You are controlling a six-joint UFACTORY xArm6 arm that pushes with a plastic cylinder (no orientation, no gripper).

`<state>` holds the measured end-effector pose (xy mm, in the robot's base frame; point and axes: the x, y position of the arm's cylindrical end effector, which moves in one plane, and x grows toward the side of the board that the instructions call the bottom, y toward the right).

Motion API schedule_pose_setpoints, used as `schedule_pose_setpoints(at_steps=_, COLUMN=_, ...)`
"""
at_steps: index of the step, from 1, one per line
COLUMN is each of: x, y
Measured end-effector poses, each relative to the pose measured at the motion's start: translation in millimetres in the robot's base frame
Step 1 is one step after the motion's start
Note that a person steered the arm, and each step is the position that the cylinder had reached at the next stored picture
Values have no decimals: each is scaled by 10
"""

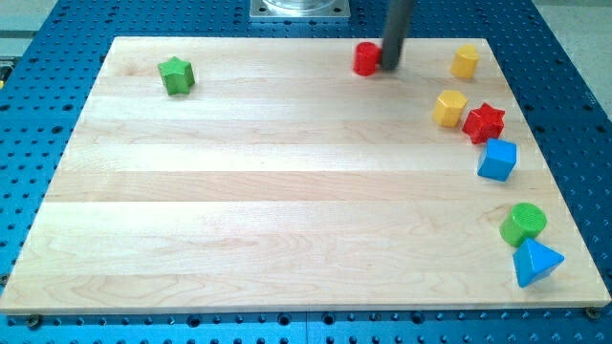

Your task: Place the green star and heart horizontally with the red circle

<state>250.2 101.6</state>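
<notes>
Camera view showed a pale wooden board (287, 191) lying on a blue perforated table (574, 115). The dark rod came down from the view's top, and my tip (390, 67) stood just right of the red circle block (366, 58), touching it or very nearly so, near the board's top edge. The arm carried no gripper, so there were no jaws to be apart or together; the rod clamped nothing. The green star block (176, 75) sat well apart to the view's left, near the top left corner, roughly level with the red circle. A yellow block (465, 61) of unclear shape, possibly the heart, lay near the top right corner. Lower on the right, a yellow hexagonal block (449, 107) touched a red star block (484, 121), with a blue cube (497, 159) just below. A green cylinder (523, 223) and a blue triangular block (535, 262) sat by the bottom right corner.
</notes>
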Motion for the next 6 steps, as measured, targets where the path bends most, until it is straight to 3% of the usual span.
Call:
schedule_pose_setpoints(at_steps=1, x=0, y=-526)
schedule_pose_setpoints(at_steps=2, x=454, y=-482)
schedule_pose_setpoints(at_steps=3, x=726, y=-1457)
schedule_pose_setpoints(at_steps=4, x=748, y=-2382)
schedule_pose_setpoints(at_steps=5, x=730, y=-2667)
schedule_pose_setpoints(at_steps=6, x=448, y=-2667)
